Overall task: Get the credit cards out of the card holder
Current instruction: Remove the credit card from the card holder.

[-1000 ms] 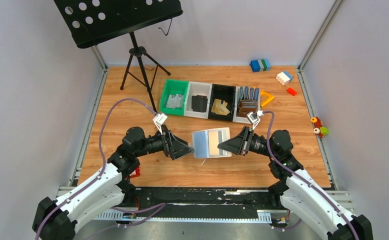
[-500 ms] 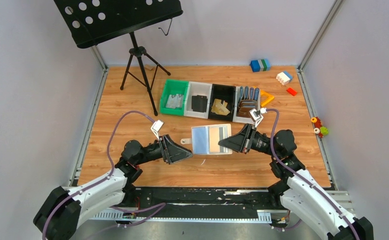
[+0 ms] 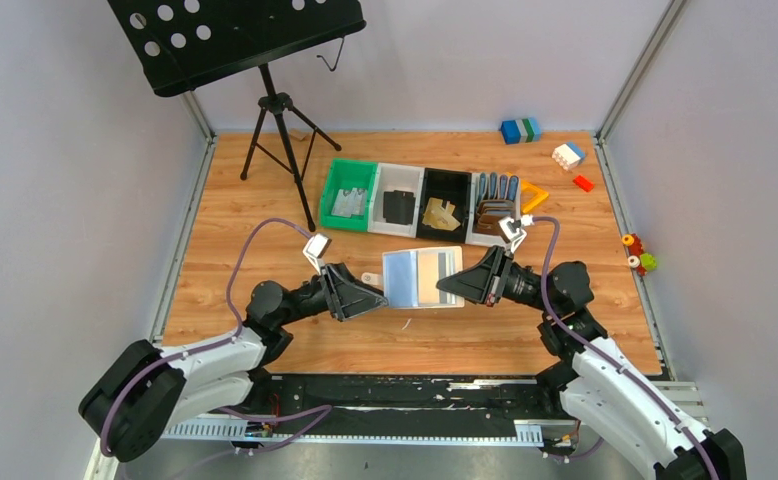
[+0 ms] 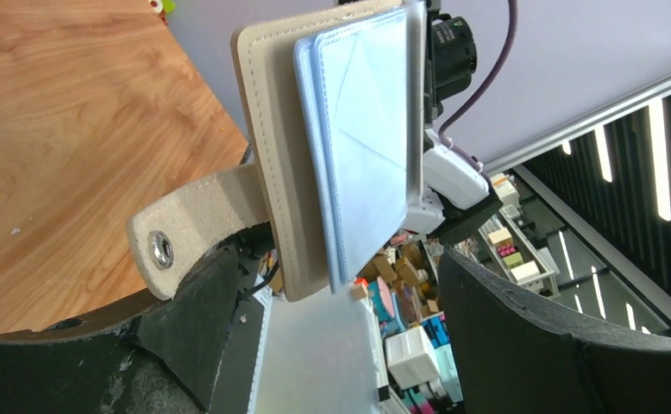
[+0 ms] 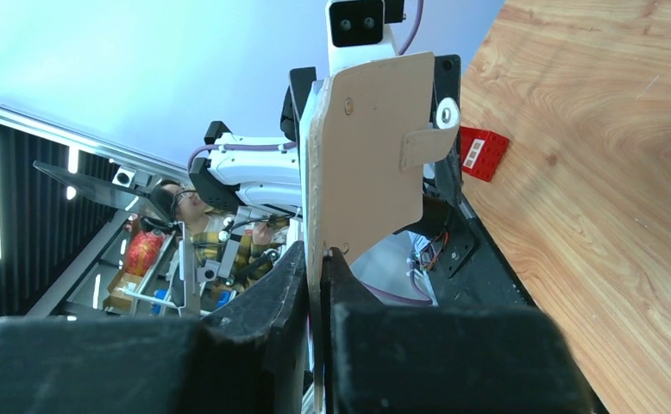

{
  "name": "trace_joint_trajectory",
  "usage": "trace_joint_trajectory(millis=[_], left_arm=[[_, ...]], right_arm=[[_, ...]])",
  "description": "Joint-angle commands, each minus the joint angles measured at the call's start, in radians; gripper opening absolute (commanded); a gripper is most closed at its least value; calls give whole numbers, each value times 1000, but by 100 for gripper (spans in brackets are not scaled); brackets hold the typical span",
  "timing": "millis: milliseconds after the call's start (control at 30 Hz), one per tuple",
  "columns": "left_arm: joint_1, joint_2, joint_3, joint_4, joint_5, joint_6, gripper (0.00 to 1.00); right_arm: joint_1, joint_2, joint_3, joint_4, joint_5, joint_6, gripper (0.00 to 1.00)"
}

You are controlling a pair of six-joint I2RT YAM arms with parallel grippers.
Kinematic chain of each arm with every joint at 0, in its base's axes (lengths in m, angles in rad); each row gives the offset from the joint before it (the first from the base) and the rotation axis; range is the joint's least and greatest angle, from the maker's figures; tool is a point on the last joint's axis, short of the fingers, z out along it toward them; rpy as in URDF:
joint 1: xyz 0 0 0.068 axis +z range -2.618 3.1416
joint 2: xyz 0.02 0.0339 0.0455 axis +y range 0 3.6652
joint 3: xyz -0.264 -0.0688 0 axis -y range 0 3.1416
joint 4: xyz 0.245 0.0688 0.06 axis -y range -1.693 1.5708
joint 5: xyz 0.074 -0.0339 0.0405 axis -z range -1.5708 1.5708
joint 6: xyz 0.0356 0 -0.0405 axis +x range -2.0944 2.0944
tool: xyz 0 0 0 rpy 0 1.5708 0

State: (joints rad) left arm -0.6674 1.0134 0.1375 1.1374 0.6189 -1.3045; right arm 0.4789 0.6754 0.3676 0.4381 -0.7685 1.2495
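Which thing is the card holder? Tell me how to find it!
Look at the wooden table, just nearer the robot than the row of bins. There the right gripper holds up an open card holder. It is pale beige with a light blue-grey inside, unlike the brown wallets in the rightmost bin.

Centre of the table [image 3: 265,340]: an open card holder [image 3: 423,277] between the two grippers. The left gripper [image 3: 379,299] is just beside its left edge, and the right gripper [image 3: 442,290] grips its right edge. Behind it is a row of four bins [image 3: 397,228]: cards [image 3: 348,203] lie in the three left bins, wallets [image 3: 495,213] in the rightmost. A music stand [image 3: 280,110] stands at the far left, with toy blocks [image 3: 520,130] in the far right corner.
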Motion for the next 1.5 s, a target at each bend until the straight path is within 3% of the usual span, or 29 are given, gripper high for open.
trace_joint_trajectory(millis=[0, 133, 233, 500, 700, 867, 967, 1033, 1267, 1467], left_arm=[[-5, 24, 35, 125, -19, -31, 90], [-5, 58, 33, 196, -19, -61, 81], [-4, 61, 28, 222, -28, -68, 67], [-4, 5, 9, 134, -63, -6, 37], [-6, -38, 34, -53, -58, 88, 14], [-23, -122, 85, -455, -126, 301, 0], [-46, -168, 127, -681, -215, 432, 0], [-49, -168, 131, -732, -246, 466, 0], [-65, -32, 122, -733, -266, 525, 0], [-75, 91, 115, -660, -275, 548, 0]], right_arm=[[0, 4, -35, 131, -8, 73, 0], [0, 2, -50, 133, 0, 74, 0], [-1, -11, -44, 90, 16, 46, 0], [-1, -55, -14, -80, 54, -55, 0], [18, -25, 44, -230, 57, -167, 0], [83, 0, 93, -386, 152, -282, 0], [123, 32, 107, -433, 214, -318, 0], [156, 69, 117, -486, 257, -344, 0], [242, 187, 159, -637, 480, -416, 0], [274, 261, 135, -602, 510, -426, 9]])
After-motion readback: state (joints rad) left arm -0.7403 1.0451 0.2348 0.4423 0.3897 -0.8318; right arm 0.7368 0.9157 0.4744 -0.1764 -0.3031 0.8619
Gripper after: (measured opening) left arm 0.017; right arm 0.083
